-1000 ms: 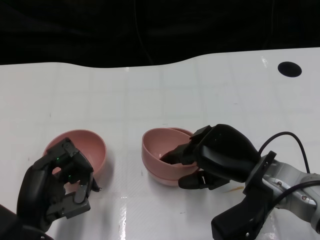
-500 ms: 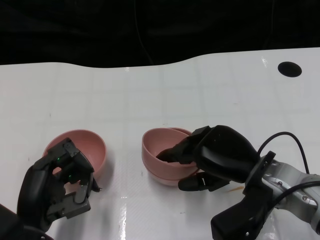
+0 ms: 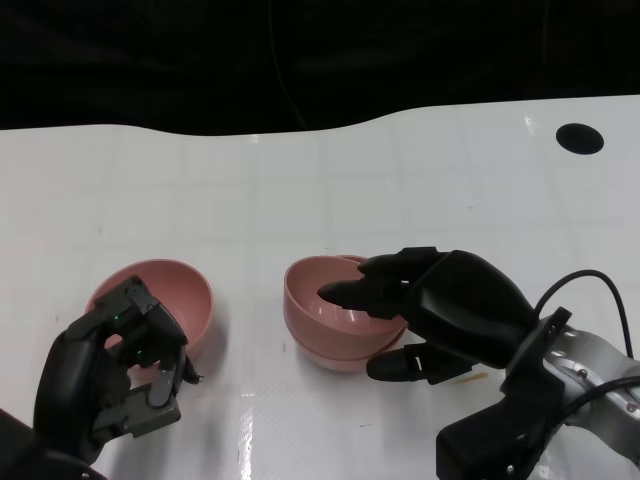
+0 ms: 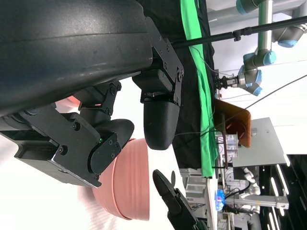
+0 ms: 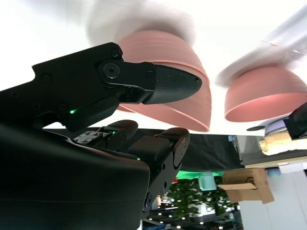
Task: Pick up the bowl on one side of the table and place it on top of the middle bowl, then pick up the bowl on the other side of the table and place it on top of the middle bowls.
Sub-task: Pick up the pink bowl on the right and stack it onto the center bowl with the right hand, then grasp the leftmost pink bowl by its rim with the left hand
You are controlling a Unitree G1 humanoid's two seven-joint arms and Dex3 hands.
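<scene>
Head view: two pink bowls nested together — the stacked bowls [image 3: 330,320] — sit on the white table [image 3: 300,190] near its middle. The upper bowl lies slightly tilted inside the lower one, so two rims show at the far side. A third pink bowl, the left bowl [image 3: 160,300], stands apart on the table to the left of the stack.

Right hand [image 3: 420,315]: positioned at the right side of the stacked bowls. Its upper fingers [image 3: 365,290] reach over the near-right rim above the bowl's interior, and a lower finger lies outside the wall near the table. Fingers are spread apart; whether any of them touches the rim cannot be told from this view. The right wrist view shows one finger [image 5: 163,84] extended across the pink wall of the stack and the others curled below it — no bowl is clamped between them.

Left hand [image 3: 115,370]: just beside the left bowl on its near side, fingers curled inward, nothing visibly held. The left wrist view shows the stacked bowls beyond the fingertips.

A black round hole [image 3: 579,138] marks the table's far right corner.
</scene>
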